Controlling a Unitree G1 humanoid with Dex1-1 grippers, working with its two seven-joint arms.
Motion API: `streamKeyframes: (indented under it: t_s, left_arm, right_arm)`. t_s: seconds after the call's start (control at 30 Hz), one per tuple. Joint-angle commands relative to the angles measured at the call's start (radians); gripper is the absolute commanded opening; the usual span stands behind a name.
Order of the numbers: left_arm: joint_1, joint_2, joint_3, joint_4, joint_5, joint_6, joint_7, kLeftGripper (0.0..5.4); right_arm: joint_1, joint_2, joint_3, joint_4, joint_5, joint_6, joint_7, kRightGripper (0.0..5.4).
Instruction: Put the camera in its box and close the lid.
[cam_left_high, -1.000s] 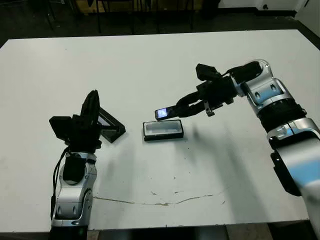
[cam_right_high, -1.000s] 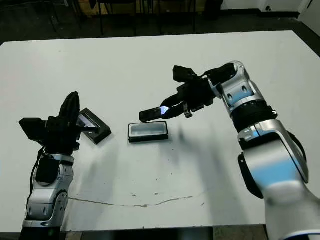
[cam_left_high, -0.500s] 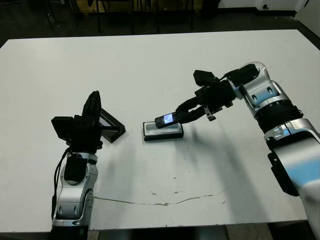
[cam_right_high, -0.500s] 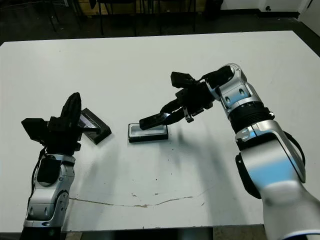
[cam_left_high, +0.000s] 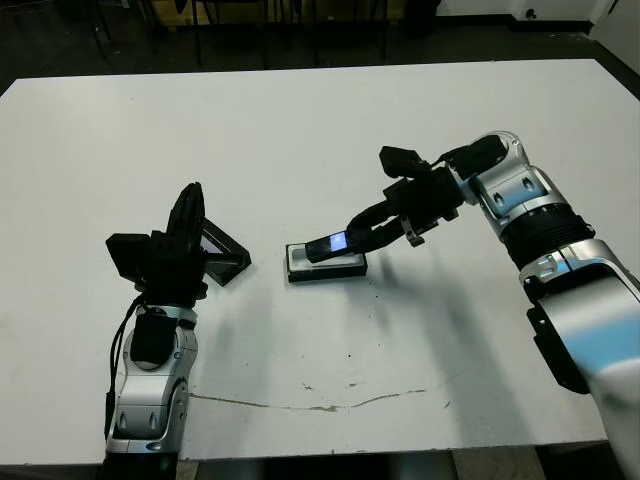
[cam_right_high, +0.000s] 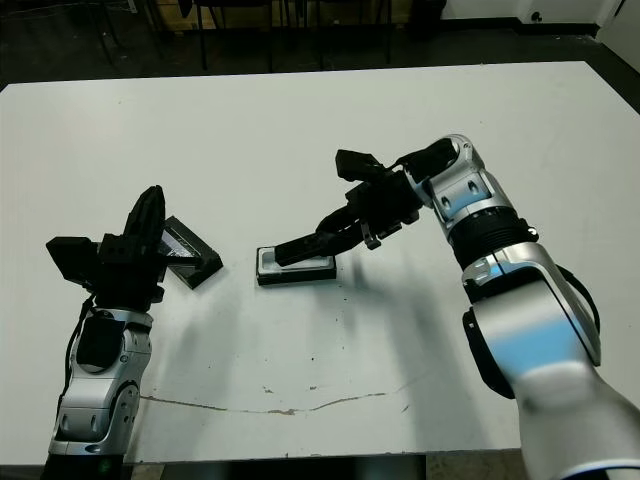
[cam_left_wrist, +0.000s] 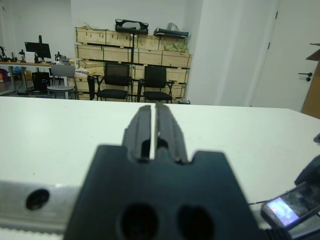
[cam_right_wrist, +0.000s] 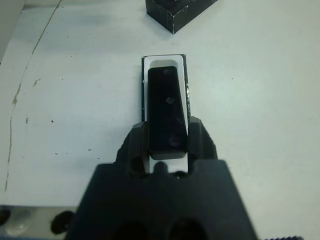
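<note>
Lowering camera (cam_left_high: 329, 245) into box (cam_left_high: 326, 262), right gripper (cam_right_wrist: 168, 145) clamping it; left gripper (cam_left_wrist: 153, 131) closed, idle. Next: seat flat, release.

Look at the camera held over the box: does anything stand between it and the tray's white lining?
Nothing visible does. The right gripper holds the camera tilted over the box, whose white lining shows bare around it in the right wrist view. The lid lies apart, by the left gripper.
</note>
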Motion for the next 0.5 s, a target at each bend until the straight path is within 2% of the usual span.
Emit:
streamKeyframes:
  t_s: [0.03, 0.5]
  left_arm:
    - [0.017, 0.002, 0.001, 0.012, 0.008, -0.002, 0.002, 0.0]
    - [0.019, -0.004, -0.002, 0.018, 0.004, -0.004, 0.0, 0.0]
  right_arm:
    - [0.02, 0.008, 0.009, 0.005, -0.024, 0.016, -0.011, 0.54]
    - [0.033, 0.018, 0.009, 0.001, -0.052, 0.029, -0.041, 0.54]
